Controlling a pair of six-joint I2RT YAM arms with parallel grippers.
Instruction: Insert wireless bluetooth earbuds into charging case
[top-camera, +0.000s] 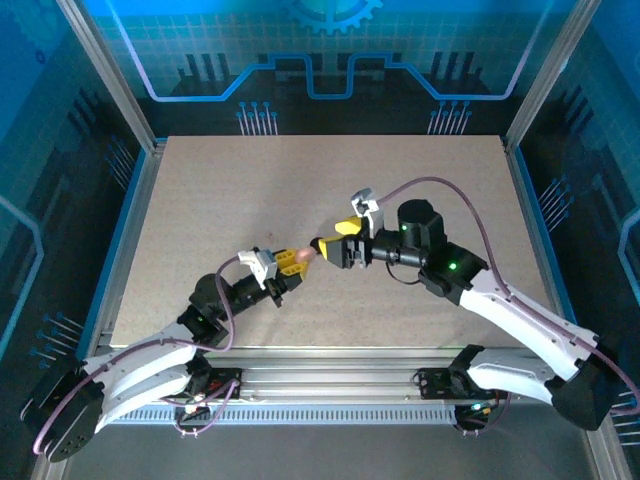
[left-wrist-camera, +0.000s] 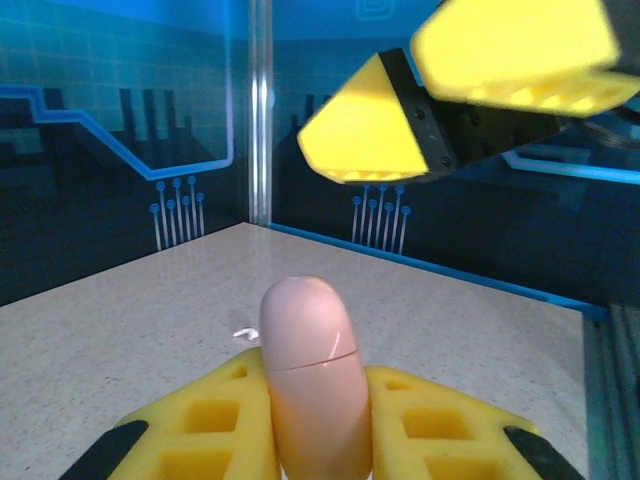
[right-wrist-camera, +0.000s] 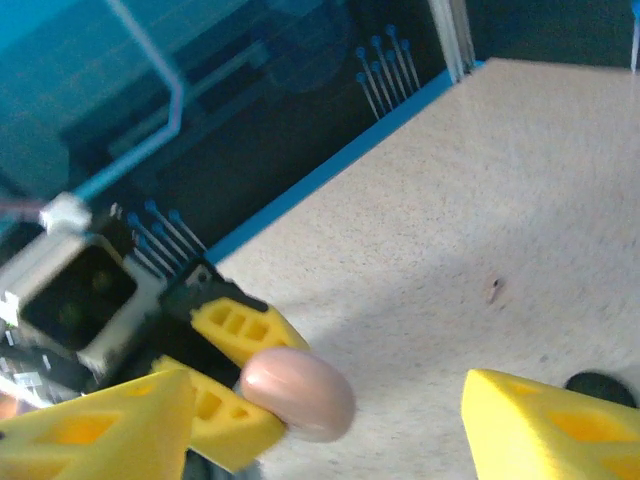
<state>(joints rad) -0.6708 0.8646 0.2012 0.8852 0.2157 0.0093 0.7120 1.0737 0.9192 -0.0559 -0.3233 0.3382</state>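
- Left fingers (left-wrist-camera: 200, 415): yellow, clamped together on the pink charging case (left-wrist-camera: 305, 350). The case stands up between them, its rounded end poking out past the tips.
- Charging case: a smooth capsule shape with a thin seam running across it. It is held above the tabletop (top-camera: 300, 180), near the middle of the top view (top-camera: 307, 256).
- Right fingers (right-wrist-camera: 550, 430): yellow, spread well apart with nothing between them. In the top view they (top-camera: 347, 228) face the left fingers (top-camera: 290, 262) and lie just beside the free end of the case. From the left wrist they (left-wrist-camera: 365, 135) hang above and beyond the case.
- Right wrist view: the case (right-wrist-camera: 298, 392) juts from the left fingers (right-wrist-camera: 240, 325), apart from both right fingertips.
- Dark spot (right-wrist-camera: 600, 384): a small black shape lying on the tabletop, partly hidden behind a right finger. Whether it is an earbud cannot be told.
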